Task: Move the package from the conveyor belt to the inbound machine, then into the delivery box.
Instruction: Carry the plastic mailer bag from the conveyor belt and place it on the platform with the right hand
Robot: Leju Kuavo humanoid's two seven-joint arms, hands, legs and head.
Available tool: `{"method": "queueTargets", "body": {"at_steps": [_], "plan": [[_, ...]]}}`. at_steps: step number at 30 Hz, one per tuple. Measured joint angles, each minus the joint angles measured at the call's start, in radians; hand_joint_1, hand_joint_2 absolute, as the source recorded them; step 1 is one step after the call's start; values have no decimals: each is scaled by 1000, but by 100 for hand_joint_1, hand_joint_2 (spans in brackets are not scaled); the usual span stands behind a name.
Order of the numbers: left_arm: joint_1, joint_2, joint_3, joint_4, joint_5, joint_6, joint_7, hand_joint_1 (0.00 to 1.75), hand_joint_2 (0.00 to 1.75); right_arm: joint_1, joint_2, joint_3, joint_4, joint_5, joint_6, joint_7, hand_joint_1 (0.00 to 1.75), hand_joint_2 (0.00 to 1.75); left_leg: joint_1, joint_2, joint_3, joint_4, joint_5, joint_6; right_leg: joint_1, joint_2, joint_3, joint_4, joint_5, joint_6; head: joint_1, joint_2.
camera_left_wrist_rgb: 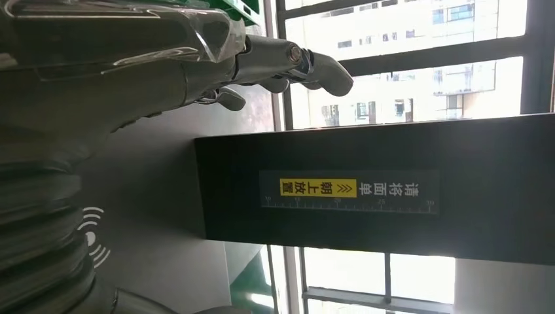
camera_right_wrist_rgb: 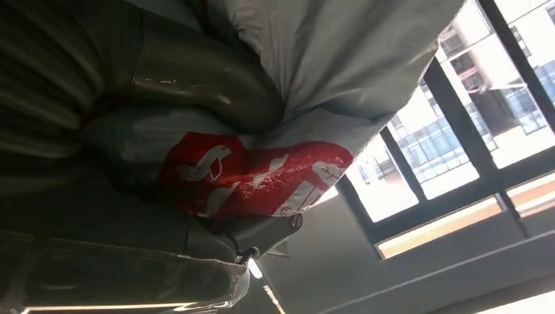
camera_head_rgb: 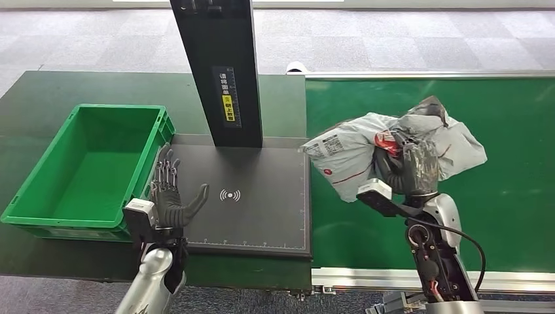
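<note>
While the right hand (camera_head_rgb: 411,169) is clutching it from below, the package (camera_head_rgb: 366,154), a crumpled grey plastic mailer with red print and a white label, is hanging above the green conveyor belt (camera_head_rgb: 510,196), its long axis running left to right and its labelled end pointing left toward the inbound machine (camera_head_rgb: 262,209). That machine is showing a flat matte black plate and an upright black column. The left hand (camera_head_rgb: 171,196) is hovering over the plate's left edge, fingers spread and holding nothing, just beside the green ribbed plastic delivery box (camera_head_rgb: 46,196).

Grey, red-printed package (camera_head_rgb: 357,154), green belt (camera_head_rgb: 517,196)
</note>
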Motion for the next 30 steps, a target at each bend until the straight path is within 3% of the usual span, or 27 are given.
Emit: {"method": "queueTargets", "body": {"at_steps": [5,13,19,24,30], "plan": [[-60,-13,-35,67,25,-22,-9,0,175,-149,22,173,145,169,-1,65,175,175,0,0,0,0,2,1,0,0,0,1,1,0,0,0],[-173,-45,-69,179,60,-38,-12,0,175,-362,130,451,432,256,188,62,175,175,0,-1,0,0,2,1,0,0,-1,1,1,0,0,0],[-215,-54,-70,231,71,-37,-12,0,175,-413,202,601,559,237,235,39,175,175,0,-1,-2,0,2,0,0,0,-2,1,1,0,0,0],[-224,-55,-70,249,75,-33,-12,0,175,-431,215,649,598,215,241,30,175,175,0,-1,-2,0,2,1,0,0,-2,1,1,0,0,0],[-240,-63,-72,278,101,-40,-12,0,175,-427,237,719,621,143,245,-43,175,175,0,0,-2,0,2,0,0,0,-3,1,1,0,0,0]]}}
